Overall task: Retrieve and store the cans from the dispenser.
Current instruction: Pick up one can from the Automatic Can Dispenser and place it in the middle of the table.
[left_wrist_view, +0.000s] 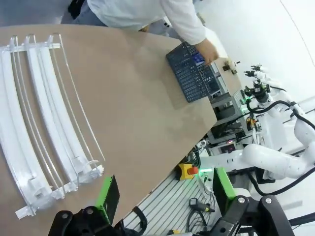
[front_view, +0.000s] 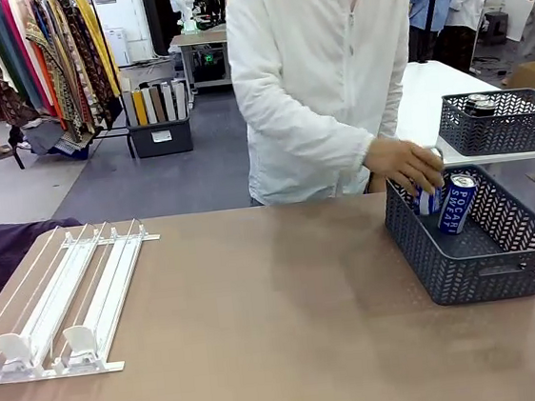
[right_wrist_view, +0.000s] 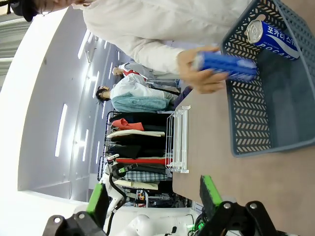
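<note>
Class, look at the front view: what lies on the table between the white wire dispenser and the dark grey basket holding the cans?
Nothing: in the front view the brown table is bare between the dispenser and the basket.

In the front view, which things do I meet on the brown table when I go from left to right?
The dispenser → the dark grey basket, with the person's hand on a blue can and a second blue can inside it.

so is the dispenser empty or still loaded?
Empty. The dispenser shows bare white lanes with no cans in the front view, and its lanes are bare in the left wrist view too.
</note>
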Action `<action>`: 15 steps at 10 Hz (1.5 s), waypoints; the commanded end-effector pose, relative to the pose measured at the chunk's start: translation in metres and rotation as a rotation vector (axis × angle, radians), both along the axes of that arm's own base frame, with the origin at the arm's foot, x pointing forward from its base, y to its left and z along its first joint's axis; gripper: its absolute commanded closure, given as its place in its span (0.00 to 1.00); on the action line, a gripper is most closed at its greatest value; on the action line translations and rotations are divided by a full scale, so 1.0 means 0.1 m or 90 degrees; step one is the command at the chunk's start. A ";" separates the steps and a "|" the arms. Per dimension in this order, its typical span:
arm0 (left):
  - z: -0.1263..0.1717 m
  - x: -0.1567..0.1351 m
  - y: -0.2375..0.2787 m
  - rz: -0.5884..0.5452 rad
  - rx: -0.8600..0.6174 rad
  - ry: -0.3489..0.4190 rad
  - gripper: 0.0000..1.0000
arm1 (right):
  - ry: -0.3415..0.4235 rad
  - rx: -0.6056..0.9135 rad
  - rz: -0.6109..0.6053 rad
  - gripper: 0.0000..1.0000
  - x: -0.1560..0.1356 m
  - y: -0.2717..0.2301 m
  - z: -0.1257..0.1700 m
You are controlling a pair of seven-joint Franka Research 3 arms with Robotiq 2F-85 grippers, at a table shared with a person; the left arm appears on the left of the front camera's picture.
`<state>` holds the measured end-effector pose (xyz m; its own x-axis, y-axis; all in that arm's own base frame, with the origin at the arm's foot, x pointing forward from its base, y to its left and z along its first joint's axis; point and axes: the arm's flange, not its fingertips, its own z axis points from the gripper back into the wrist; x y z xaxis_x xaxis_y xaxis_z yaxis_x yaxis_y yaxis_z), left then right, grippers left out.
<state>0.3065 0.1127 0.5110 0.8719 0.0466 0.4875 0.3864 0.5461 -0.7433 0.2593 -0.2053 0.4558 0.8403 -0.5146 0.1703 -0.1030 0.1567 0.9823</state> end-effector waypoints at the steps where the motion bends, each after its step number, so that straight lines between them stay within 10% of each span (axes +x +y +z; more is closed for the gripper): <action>1: 0.06 0.01 -0.03 -0.005 0.000 -0.020 0.00 | -0.003 0.000 0.005 0.00 -0.02 0.00 0.02; 15: 0.06 0.01 -0.03 -0.005 0.000 -0.020 0.00 | -0.003 0.000 0.005 0.00 -0.02 0.00 0.02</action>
<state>0.3055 0.1091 0.5176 0.8700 0.0391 0.4916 0.3889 0.5584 -0.7327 0.2593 -0.2053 0.4558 0.8403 -0.5146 0.1703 -0.1031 0.1568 0.9822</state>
